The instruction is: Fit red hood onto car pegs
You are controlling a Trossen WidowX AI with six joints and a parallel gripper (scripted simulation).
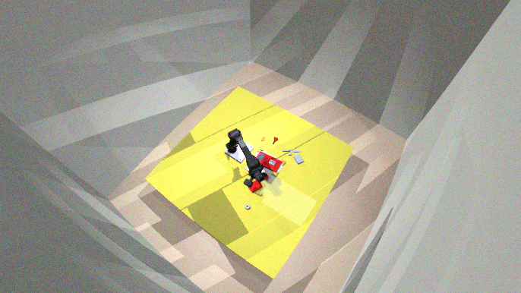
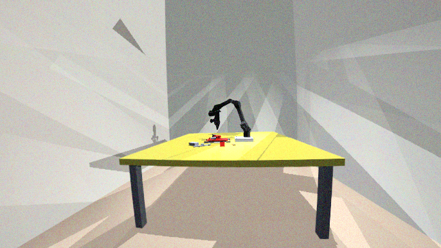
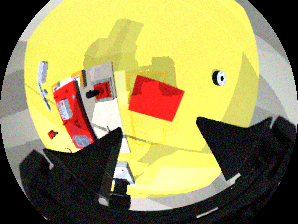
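The hood [image 1: 255,186] [image 3: 156,98], a flat red shell, lies on the table beside the jig area. The red car chassis [image 1: 266,159] [image 3: 74,118] sits in its jig, with pale grey blocks on its deck. A ribbed pale block [image 1: 272,162] [image 3: 64,108] looks like the engine; the pegs are too small to make out. My gripper [image 1: 257,179] [image 2: 217,126] [image 3: 160,125] is open and empty, raised well above the table. In the wrist view the hood shows ahead of the gap between the fingertips, with the chassis to the left. The hood's corner holes cannot be made out.
A pale plate [image 3: 106,116] with a red block and black knob [image 3: 93,93] stands between chassis and hood. A grey ring [image 1: 247,206] [image 3: 219,78] lies beyond the hood. Grey parts [image 1: 298,159] and a small red piece [image 1: 276,140] [image 3: 52,134] lie past the car.
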